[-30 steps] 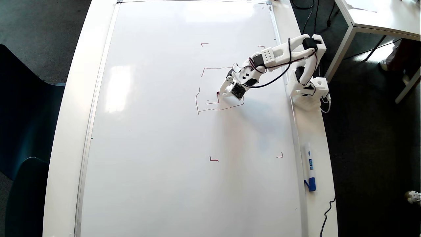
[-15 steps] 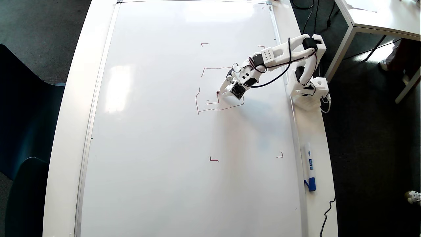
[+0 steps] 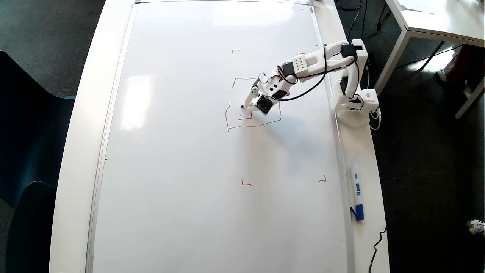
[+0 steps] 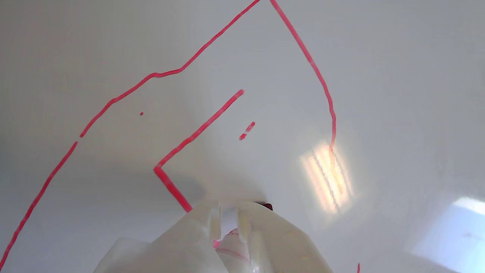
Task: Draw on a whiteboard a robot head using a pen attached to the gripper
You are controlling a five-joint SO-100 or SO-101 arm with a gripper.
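Observation:
The whiteboard (image 3: 182, 159) fills most of the table in the overhead view and is the glossy ground (image 4: 398, 76) in the wrist view. The robot head (image 3: 226, 117) is a thin, wobbly red outline with an L-shaped stroke (image 4: 197, 132) inside it. My white gripper (image 3: 248, 104) reaches in from the right over the outline's lower middle and is shut on the pen (image 3: 243, 107). In the wrist view the gripper (image 4: 227, 227) enters from the bottom edge. Only the pen's dark red tip (image 4: 267, 206) shows past the fingers, just off the L-stroke's short leg.
Red corner marks (image 3: 246, 184) (image 3: 323, 179) (image 3: 235, 50) lie around the drawing. A white-and-blue marker (image 3: 357, 191) lies on the table's right rim, below the arm base (image 3: 356, 108). A second table (image 3: 435, 19) stands at the top right, dark chairs (image 3: 30, 159) at the left.
The arm has stretched further over the board, and the gripper and pen tip have shifted a little to the left inside the outline.

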